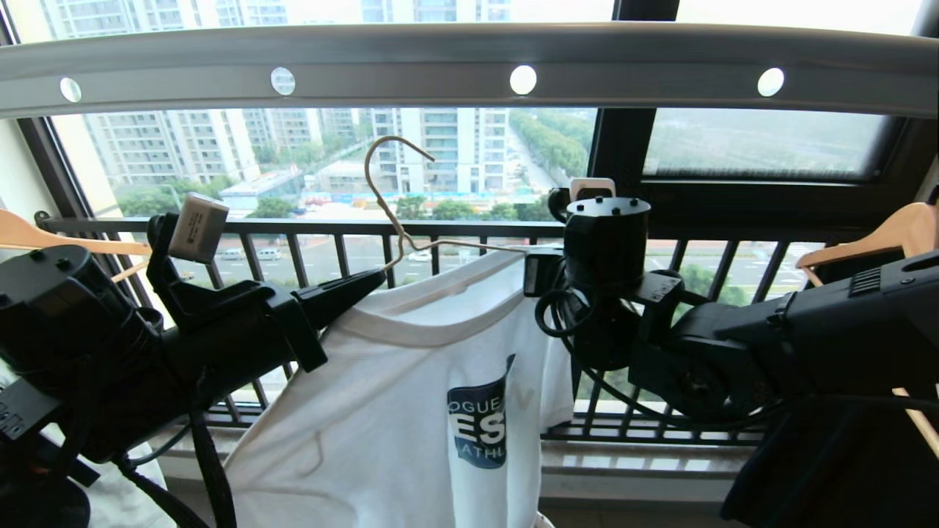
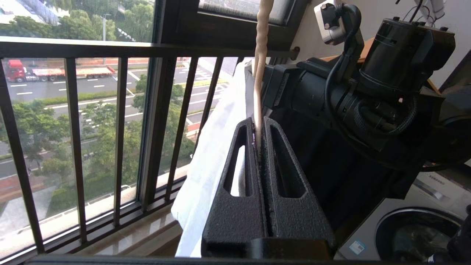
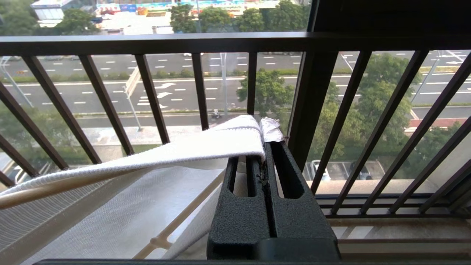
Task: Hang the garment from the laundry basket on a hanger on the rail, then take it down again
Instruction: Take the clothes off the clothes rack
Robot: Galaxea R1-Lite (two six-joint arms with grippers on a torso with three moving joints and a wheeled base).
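Observation:
The cream wire hanger [image 1: 386, 192] is held below the rail [image 1: 411, 73], its hook clear of the bar. My left gripper [image 1: 380, 277] is shut on the hanger's twisted neck [image 2: 259, 84], as the left wrist view shows. The white garment [image 1: 396, 411] with its dark blue chest print hangs from the hanger. My right gripper [image 1: 534, 268] is shut on the garment's ribbed collar [image 3: 224, 141] at the hanger's right shoulder. In the right wrist view the hanger's arm [image 3: 55, 188] runs under the cloth. The laundry basket is out of view.
The black barred window railing [image 1: 469, 229] stands close behind the garment. Wooden hangers hang at the far left [image 1: 29, 235] and far right [image 1: 891, 227]. A washing machine [image 2: 415, 228] sits low beside the right arm. The rail has round holes [image 1: 522, 79] along it.

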